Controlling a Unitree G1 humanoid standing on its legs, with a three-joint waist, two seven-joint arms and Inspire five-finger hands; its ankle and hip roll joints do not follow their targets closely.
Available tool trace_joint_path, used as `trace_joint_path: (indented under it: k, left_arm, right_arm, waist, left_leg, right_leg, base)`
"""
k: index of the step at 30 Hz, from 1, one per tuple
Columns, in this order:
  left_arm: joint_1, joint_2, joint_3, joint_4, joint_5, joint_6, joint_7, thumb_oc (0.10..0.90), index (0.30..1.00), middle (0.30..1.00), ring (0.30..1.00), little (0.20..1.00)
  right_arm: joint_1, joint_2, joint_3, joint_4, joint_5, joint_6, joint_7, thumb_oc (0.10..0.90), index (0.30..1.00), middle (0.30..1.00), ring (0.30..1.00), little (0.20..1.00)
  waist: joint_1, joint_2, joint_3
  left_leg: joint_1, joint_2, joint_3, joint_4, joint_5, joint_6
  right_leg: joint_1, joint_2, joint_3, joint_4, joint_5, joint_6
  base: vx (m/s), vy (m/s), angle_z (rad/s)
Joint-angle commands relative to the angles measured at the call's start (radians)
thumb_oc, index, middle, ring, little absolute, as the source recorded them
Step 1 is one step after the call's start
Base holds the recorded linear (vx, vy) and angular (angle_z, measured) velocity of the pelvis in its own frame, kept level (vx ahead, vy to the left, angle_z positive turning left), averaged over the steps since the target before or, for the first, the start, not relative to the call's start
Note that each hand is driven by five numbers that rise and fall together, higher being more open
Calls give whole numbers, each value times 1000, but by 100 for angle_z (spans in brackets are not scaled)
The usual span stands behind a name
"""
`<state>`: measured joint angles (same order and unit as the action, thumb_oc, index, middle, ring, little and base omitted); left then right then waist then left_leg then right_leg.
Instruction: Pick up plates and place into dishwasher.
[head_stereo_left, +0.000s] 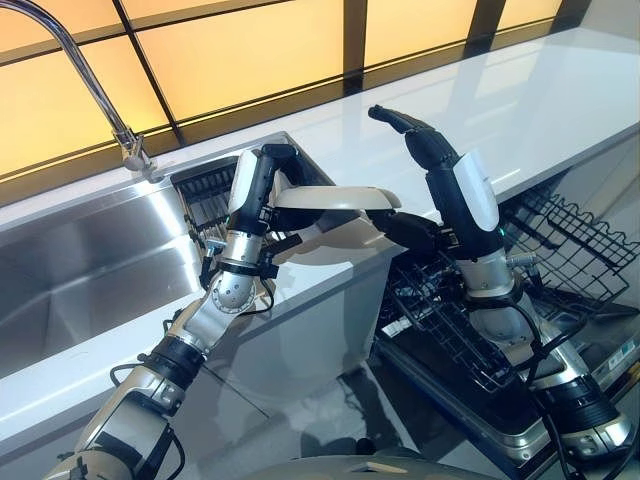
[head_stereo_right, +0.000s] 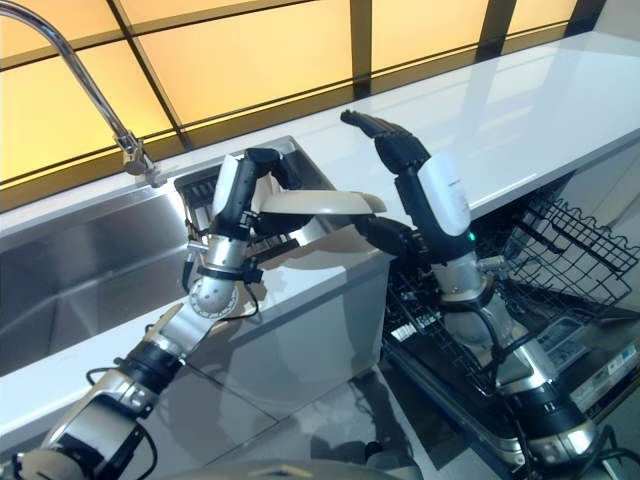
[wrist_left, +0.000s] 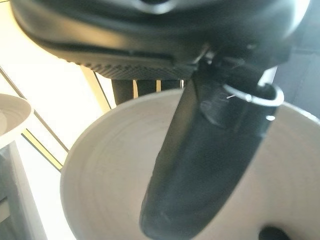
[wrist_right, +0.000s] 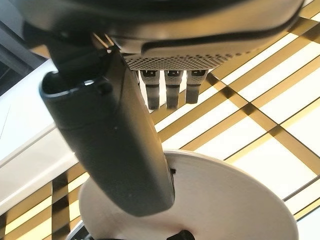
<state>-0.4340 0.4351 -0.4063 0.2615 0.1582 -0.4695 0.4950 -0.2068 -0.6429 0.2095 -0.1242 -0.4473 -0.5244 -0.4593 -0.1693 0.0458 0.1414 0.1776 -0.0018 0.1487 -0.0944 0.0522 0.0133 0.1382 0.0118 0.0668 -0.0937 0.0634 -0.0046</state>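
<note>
Holding a plate between two hands above the tabletop corner

Held steeply tilted in the air, the white plate (head_stereo_left: 335, 200) sits above the corner of the white tabletop (head_stereo_left: 560, 90), between the sink (head_stereo_left: 80, 270) and the open dishwasher (head_stereo_left: 520, 300). Its underside and far rim are partly covered by both hands, so the whole outline cannot be made out. A second pale dish edge shows at the border of the left wrist view, cut off and hard to identify.

The left arm rises from the lower left, bent at the elbow, with the forearm upright and the left hand (head_stereo_left: 262, 175) at the plate's sink-side rim. In its wrist view the thumb lies across the plate's face while the fingers curl behind it, so the hand is clamped on the plate.

The right arm comes up from the lower right, its forearm steep. The right hand (head_stereo_left: 440, 180) meets the plate's other edge: the thumb reaches under or against the rim, and the fingers (head_stereo_left: 405, 122) stand up above the plate, bent forward at the tips without touching it. Whether the thumb truly grips the plate cannot be told.

Behind the sink stands a curved metal faucet (head_stereo_left: 90, 80). The dishwasher's black wire rack (head_stereo_left: 560, 240) is pulled out beside the right arm.
</note>
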Motion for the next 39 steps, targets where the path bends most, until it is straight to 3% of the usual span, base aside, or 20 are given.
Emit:
trace_joint_path:
  k: [1, 20, 22, 23, 32, 39]
  left_arm:
    - [-156, -20, 0, 59, 10, -92, 55, 100, 300, 300, 300, 200]
    - [-164, -23, -11, 52, 11, -106, 44, 100, 300, 300, 300, 200]
    - [-164, -22, -9, 53, 9, -111, 46, 325, 493, 493, 493, 425]
    - [-163, -21, -7, 52, 9, -113, 47, 800, 900, 900, 900, 900]
    - [-161, -1, 11, 5, -7, -123, 45, 800, 900, 900, 900, 900]
    - [-136, 24, 6, -92, -78, -132, -81, 800, 900, 900, 900, 900]
  right_arm:
    - [-118, 36, -74, -48, 57, -69, -29, 100, 300, 300, 300, 200]
    - [-126, 37, -81, -40, 100, -73, 0, 100, 300, 300, 300, 200]
    - [-129, 35, -83, -38, 101, -71, 1, 100, 300, 300, 300, 200]
    - [-128, 35, -85, -37, 99, -72, 0, 100, 300, 300, 300, 200]
    - [-116, 12, -98, -34, 44, -54, -28, 100, 300, 300, 300, 200]
    - [-104, -31, -145, -32, -25, 4, -102, 100, 300, 300, 300, 200]
  waist:
    - [6, -36, -94]
    - [4, -38, -94]
    - [4, -38, -94]
    - [4, -38, -94]
    - [5, -37, -96]
    - [7, -34, -93]
  left_leg:
    - [44, -59, 8, 7, -190, 65]
    - [46, -59, 8, 7, -190, 64]
    - [46, -59, 8, 7, -190, 64]
    - [46, -59, 8, 7, -190, 64]
    - [43, -59, 10, 7, -189, 63]
    - [40, -59, 4, 7, -191, 63]
  right_leg:
    - [45, 64, -6, 6, -117, 19]
    - [47, 65, -4, 6, -119, 19]
    - [47, 65, -4, 6, -119, 19]
    - [47, 65, -4, 6, -119, 19]
    - [44, 65, -6, 6, -118, 19]
    - [41, 64, -9, 6, -117, 20]
  base:
    - [0, 0, 0]
    - [0, 0, 0]
    - [0, 0, 0]
    - [0, 0, 0]
    - [0, 0, 0]
    - [0, 0, 0]
